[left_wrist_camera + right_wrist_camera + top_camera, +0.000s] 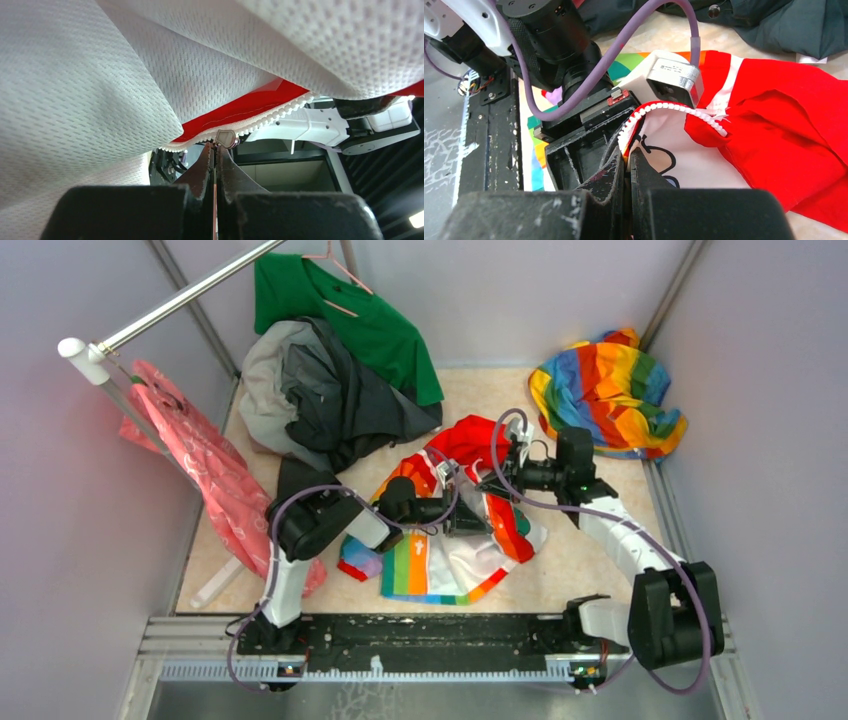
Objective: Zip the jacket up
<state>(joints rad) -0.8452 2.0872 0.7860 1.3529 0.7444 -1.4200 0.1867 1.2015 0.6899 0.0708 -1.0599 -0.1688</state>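
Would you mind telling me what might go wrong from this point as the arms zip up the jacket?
1. The left fingers pinch only the small zipper pull at their very tips; a tug may slip it free.
2. Loose white mesh lining hangs right against the teeth, so it could get caught as the zip closes.
3. The right fingers hold the jacket edge, yet the teeth curve slack, which may jam the zip.

The beige speckled table (590,555) carries the jacket (450,565) near its middle. Behind and left of the jacket lies a dark grey garment (330,400), heaped with a green shirt (370,320). Behind and right of it, in the corner, sits a rainbow cloth (610,390).
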